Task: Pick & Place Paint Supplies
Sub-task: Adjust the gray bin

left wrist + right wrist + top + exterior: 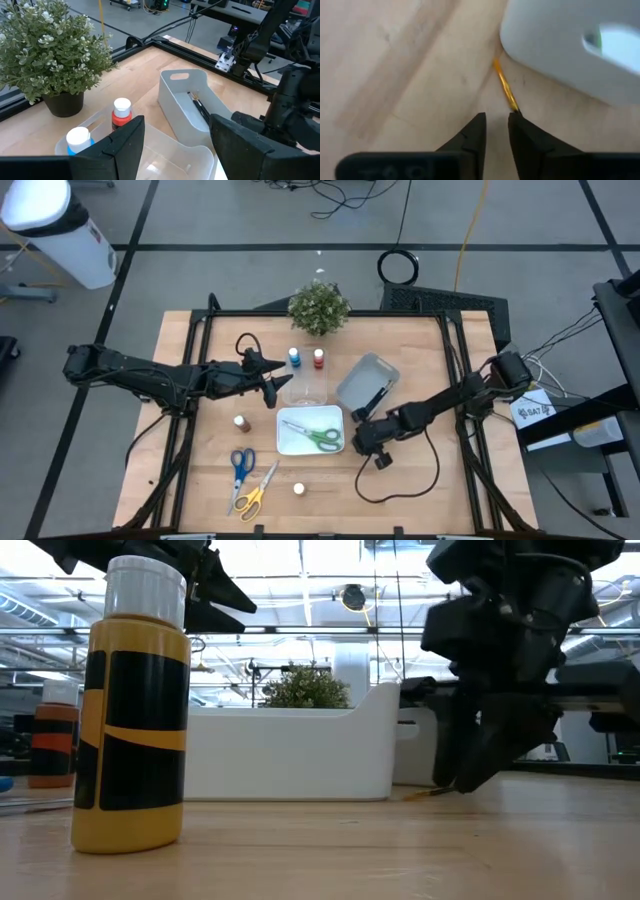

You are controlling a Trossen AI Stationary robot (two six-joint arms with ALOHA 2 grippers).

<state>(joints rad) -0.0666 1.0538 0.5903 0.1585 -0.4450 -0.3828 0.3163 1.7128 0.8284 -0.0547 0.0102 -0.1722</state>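
A thin orange-tipped brush (pixel 504 85) lies on the table beside the white tray (pixel 292 442), which holds green scissors (pixel 322 438). My right gripper (pixel 497 122) slants down at the brush's end, its fingers close together. My left gripper (pixel 274 389) hovers open over the clear tray (pixel 308 389), touching nothing. Two dark brushes (pixel 200 107) lie in the grey tray (pixel 360 378). Blue (pixel 294 357) and red bottles stand in the clear tray, a brown one on the table. A yellow bottle (pixel 130 710) stands near the front edge. My right gripper meets the brush at its near end (pixel 514 107), which runs in at the inner edge of one fingertip (pixel 520 125). The fingers slant down from the table's right side, roughly in line with the brush. The brush's far part (pixel 428 793) rests on the table, pointing toward the white tray.
A potted plant (pixel 319 307) stands at the far edge. Blue scissors (pixel 240 465) and yellow scissors (pixel 255 492) lie near the front left. A cable (pixel 400 480) loops over the table below my right arm.
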